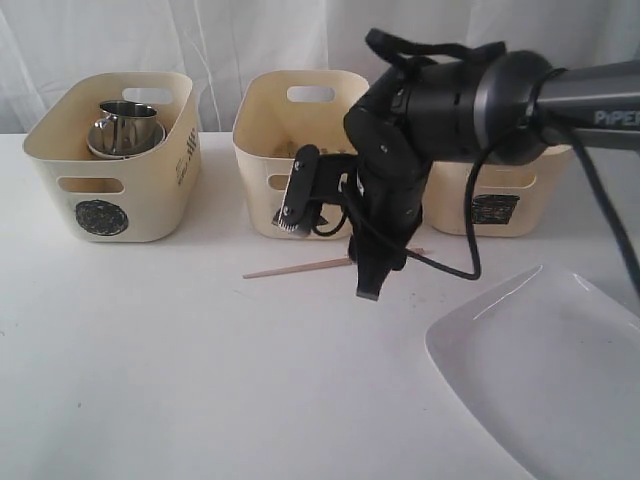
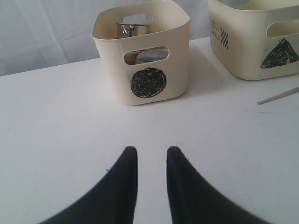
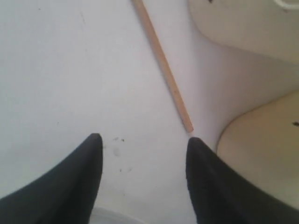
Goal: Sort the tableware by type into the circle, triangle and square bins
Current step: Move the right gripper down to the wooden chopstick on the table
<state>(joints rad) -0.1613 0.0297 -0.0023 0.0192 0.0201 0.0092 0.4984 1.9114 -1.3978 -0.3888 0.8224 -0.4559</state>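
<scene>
A single wooden chopstick [image 1: 300, 267] lies on the white table in front of the triangle bin [image 2: 252, 42]. My right gripper [image 1: 335, 240] hangs over it, open, with nothing between the fingers. In the right wrist view the chopstick [image 3: 163, 65] ends just beyond one fingertip [image 3: 194, 142] of that gripper [image 3: 145, 139]. The circle bin [image 1: 110, 160] at the left holds a steel mug [image 1: 125, 125]. The square bin [image 1: 495, 205] stands at the right, partly hidden by the arm. The large white plate [image 1: 540, 370] lies at the front right. My left gripper [image 2: 152, 151] is partly open and empty, well above bare table, facing the circle bin [image 2: 145, 56].
The three bins stand in a row along the back of the table before a white curtain. The right arm [image 1: 480, 100] reaches across the middle and covers the front of the middle bin [image 1: 265, 140]. The plate's rim [image 3: 112, 217] lies near the right gripper.
</scene>
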